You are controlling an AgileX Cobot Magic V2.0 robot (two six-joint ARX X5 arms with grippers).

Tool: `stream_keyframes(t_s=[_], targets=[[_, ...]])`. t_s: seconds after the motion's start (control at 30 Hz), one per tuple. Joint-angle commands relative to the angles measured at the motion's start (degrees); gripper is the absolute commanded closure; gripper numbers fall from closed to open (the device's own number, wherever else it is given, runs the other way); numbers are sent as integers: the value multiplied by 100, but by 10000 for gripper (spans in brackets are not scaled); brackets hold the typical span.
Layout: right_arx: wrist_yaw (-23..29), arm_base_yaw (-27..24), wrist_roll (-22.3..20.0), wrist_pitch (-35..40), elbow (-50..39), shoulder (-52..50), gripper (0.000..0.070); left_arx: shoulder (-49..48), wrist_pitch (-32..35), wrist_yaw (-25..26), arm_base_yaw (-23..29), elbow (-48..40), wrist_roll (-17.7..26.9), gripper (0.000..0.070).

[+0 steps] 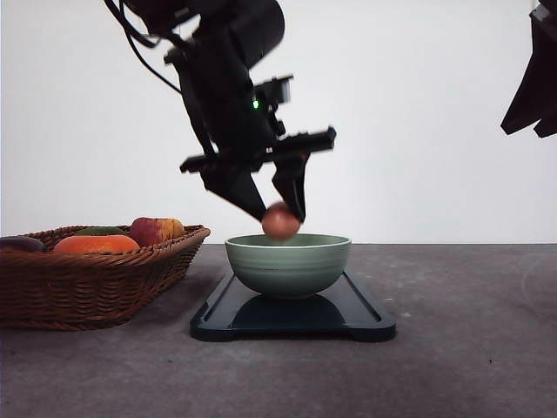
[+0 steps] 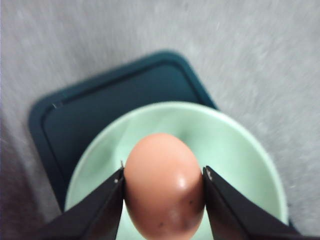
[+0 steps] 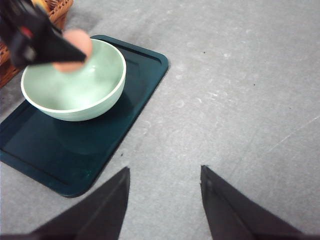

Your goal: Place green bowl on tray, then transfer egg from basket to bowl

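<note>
The pale sage-green round ceramic bowl (image 1: 288,265) is sitting upright on the flat, dark blue-black rectangular tray (image 1: 365,315), roughly at its middle, with bare tray showing in front and to either side. The tray is lying on the grey, matte table surface (image 1: 470,348).

The left gripper (image 1: 280,213) is hanging from above, angled downward over the bowl, and its two black fingers (image 2: 95,210) are pinching the small, smooth, reddish-tan oval egg (image 1: 280,221) between them. Seen from the front, the egg is hovering just above the bowl's lighter rim, toward the rim's left half, its lower edge overlapping the rim line. In the left wrist view, the egg (image 2: 165,185) is sitting squarely over the pale interior of the bowl (image 2: 235,150), one finger pressing each flank; faint dark speckles are showing on its lower shell.

To the left, the wide, shallow brown woven wicker basket (image 1: 96,279) is resting on the table just beside the tray, apart from it. It is holding a red-yellow apple (image 1: 157,231), an orange fruit (image 1: 96,245) and some darker items near its far left rim.

The right gripper (image 3: 165,210) is raised at the upper right of the front view, well apart from the tray. Its fingers (image 3: 100,212) are spread, holding nothing, above bare table.
</note>
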Motion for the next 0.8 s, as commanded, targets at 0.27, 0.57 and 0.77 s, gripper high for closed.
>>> stream_keyframes(t_s=[0.27, 0.57, 0.77], targets=[[4, 20, -31, 50, 13, 35, 422, 510, 143, -20, -152, 149, 239, 471], [7, 20, -31, 48, 13, 35, 422, 737, 102, -19, -216, 149, 245, 426], [7, 20, -31, 48, 13, 35, 422, 732, 101, -18, -242, 188, 243, 377]])
